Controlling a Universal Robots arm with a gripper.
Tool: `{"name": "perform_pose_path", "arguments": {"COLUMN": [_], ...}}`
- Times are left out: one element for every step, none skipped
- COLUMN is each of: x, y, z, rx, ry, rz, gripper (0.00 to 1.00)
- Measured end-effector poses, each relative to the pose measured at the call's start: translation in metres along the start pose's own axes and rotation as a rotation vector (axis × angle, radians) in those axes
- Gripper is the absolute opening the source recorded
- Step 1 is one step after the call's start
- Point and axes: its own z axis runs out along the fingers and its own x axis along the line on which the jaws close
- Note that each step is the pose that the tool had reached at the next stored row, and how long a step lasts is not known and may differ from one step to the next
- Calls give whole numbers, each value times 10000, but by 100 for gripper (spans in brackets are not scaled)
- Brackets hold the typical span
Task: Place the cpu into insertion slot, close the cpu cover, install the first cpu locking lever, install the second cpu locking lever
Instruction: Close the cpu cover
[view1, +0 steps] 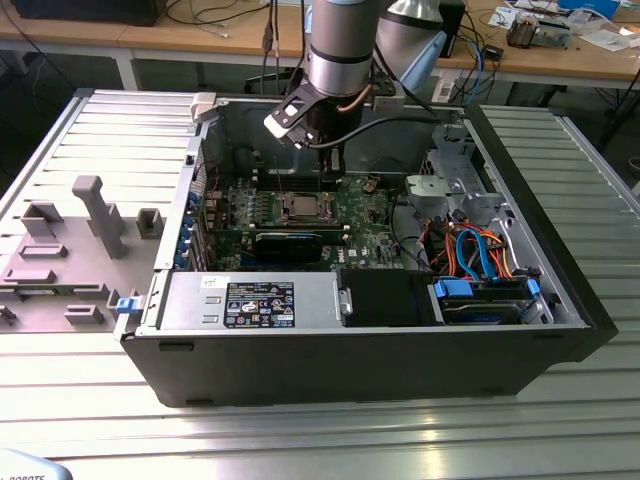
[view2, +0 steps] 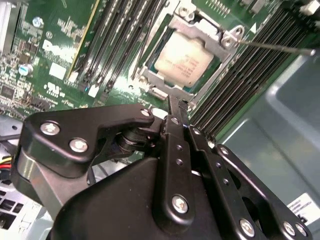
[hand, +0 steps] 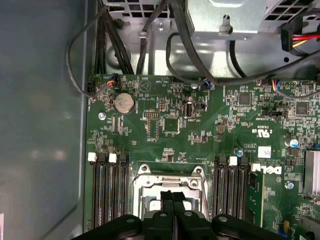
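The cpu (view1: 300, 207) lies flat in the insertion slot (view2: 216, 61), just above centre in the exterior view, with the cpu cover (view2: 192, 26) down around it. A thin lever rod (view2: 280, 48) stands out from the cover's corner. Your gripper (view1: 332, 172) hangs just to the chip's upper right there, fingertips (view2: 176, 107) pressed together and holding nothing.

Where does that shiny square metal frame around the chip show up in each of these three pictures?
Exterior view: cpu cover near mid-picture, under the gripper.
Second wrist view: cpu cover just beyond the shut gripper.
First wrist view: cpu cover partly behind the gripper.
Shared landmark: long black slots flanking it.
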Motion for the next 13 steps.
{"name": "perform_pose_path", "arguments": {"x": [1, 1, 2, 2, 1, 2, 2, 2, 2, 2, 2, 2, 2], "y": [-21, -35, -45, -50, -51, -52, -53, -53, -53, -53, -53, -53, -53], "z": [1, 2, 1, 1, 1, 1, 1, 1, 1, 1, 1, 1, 1], "rx": [-1, -1, -1, 0, 0, 0, 0, 0, 0, 0, 0, 0, 0], "ry": [3, 5, 5, 4, 4, 5, 5, 5, 5, 5, 5, 5, 5], "rz": [-1, 0, 1, 1, 0, 0, 0, 0, 0, 0, 0, 0, 0], "gripper": [11, 11, 11, 11, 11, 11, 11, 11, 11, 11, 11, 11, 11]}}
